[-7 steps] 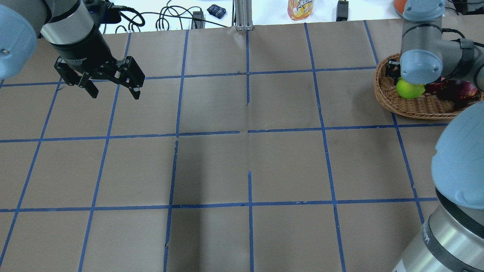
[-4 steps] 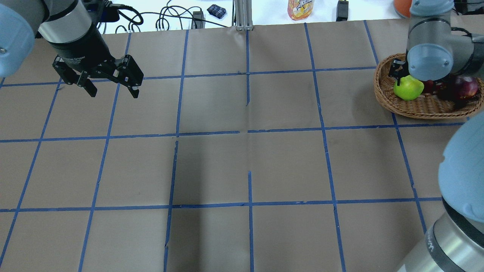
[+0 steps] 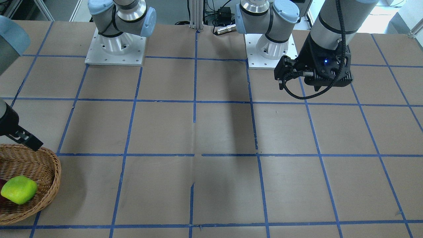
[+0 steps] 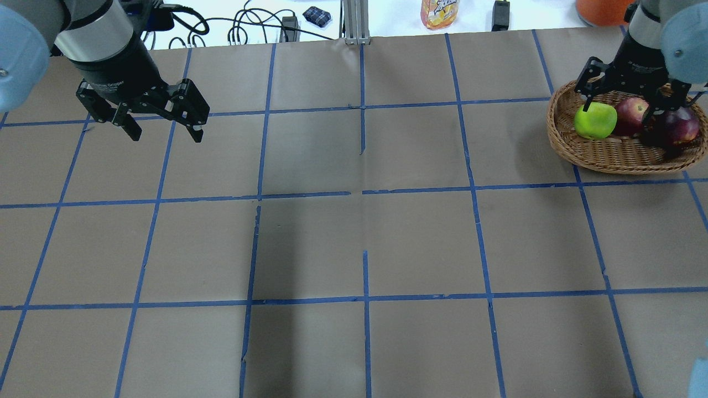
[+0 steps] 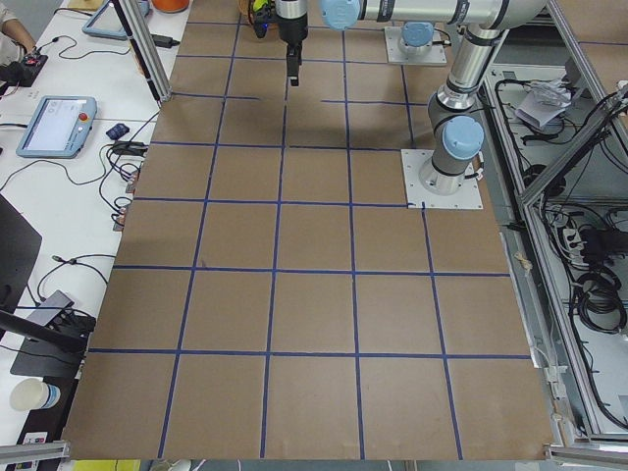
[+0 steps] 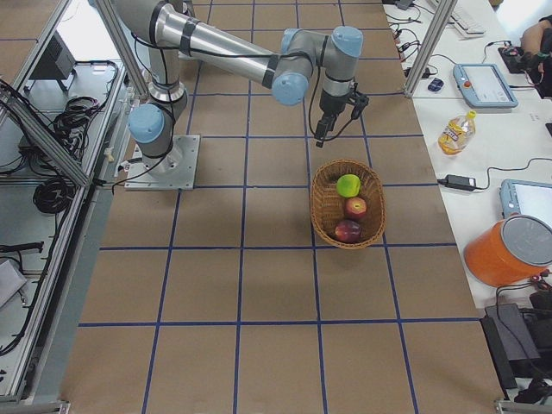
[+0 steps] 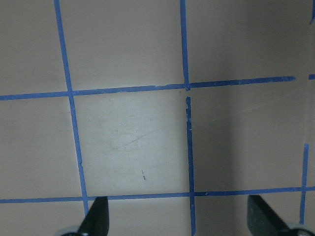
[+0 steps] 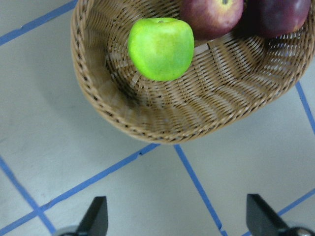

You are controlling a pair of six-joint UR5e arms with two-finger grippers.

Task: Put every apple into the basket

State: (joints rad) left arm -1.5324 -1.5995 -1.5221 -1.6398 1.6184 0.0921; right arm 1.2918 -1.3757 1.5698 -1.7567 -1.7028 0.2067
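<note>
Three apples [image 6: 354, 207]: we found all in the basket [image 8: 147, 130], just ahead of the right jaws.
Right gripper [image 8: 178, 216]: spread, empty, nothing left to carry.
Left gripper [image 4: 166, 136]: spread, idle.

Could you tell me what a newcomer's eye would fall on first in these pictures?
Most likely the bright green apple, lying in the wicker basket at the robot's right end of the table, beside a red apple and a dark maroon apple. Next come the right gripper, hanging open by the basket's green-apple end, and the left gripper, also open, over bare blue-taped tabletop far across.
</note>
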